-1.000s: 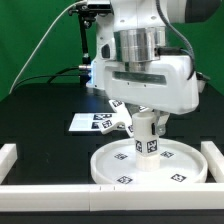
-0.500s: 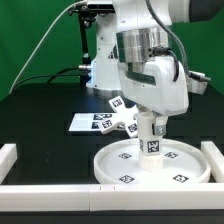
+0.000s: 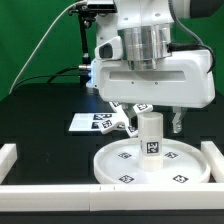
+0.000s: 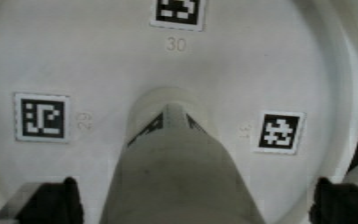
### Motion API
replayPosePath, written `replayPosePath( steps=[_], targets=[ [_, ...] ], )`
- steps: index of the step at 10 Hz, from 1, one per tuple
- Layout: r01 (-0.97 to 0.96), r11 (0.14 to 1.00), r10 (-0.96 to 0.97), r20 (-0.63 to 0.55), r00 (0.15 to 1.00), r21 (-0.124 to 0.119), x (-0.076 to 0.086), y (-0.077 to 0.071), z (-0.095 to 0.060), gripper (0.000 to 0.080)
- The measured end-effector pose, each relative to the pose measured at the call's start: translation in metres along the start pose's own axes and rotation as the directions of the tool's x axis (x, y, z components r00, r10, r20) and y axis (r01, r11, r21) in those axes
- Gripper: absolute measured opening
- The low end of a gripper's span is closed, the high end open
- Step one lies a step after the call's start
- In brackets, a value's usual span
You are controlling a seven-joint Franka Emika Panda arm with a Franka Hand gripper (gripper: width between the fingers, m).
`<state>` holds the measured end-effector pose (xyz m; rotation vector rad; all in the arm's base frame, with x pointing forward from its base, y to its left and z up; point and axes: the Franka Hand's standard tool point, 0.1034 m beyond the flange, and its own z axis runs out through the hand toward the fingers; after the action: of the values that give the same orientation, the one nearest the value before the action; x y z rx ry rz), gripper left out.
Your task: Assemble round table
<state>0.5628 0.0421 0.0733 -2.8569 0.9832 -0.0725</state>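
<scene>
The round disc (image 3: 120,165) lies flat at the front of the table, with tags round its face. The short cylindrical leg (image 3: 149,137) stands upright on its central hub. My gripper (image 3: 150,114) hangs right over the leg's top, open, with one finger (image 3: 177,122) clear of the leg. In the wrist view the leg (image 4: 202,165) rises from the disc (image 4: 105,70) between my fingertips (image 4: 51,203), which stand wide apart and do not touch it; my gripper (image 4: 197,205) is empty. The cross-shaped base (image 3: 121,120) lies behind the disc, partly hidden by my hand.
The marker board (image 3: 84,122) lies behind the disc toward the exterior view's left. White border rails run along the front (image 3: 100,196), the left (image 3: 8,154) and the right (image 3: 215,152). The arm's base stands at the back.
My hand has turned about its upright axis, from angled to square-on over the leg. The leg and disc have shifted slightly to the right.
</scene>
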Motion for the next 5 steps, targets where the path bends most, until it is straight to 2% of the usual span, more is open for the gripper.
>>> replayPosePath(
  steps=[2, 3, 4, 5],
  targets=[
    [0.152, 0.988, -0.152, -0.001, 0.988, -0.005, 0.0008, 0.0011, 0.0001, 0.0649],
    [0.329, 0.944, -0.329, -0.003, 0.944, -0.026, 0.003, 0.0033, -0.0005, 0.0649],
    [0.436, 0.898, -0.437, -0.004, 0.899, -0.054, 0.0007, -0.0005, -0.0014, 0.0649],
    [0.63, 0.773, -0.631, 0.001, 0.775, -0.073, -0.0014, -0.0046, -0.001, 0.0649]
  ],
)
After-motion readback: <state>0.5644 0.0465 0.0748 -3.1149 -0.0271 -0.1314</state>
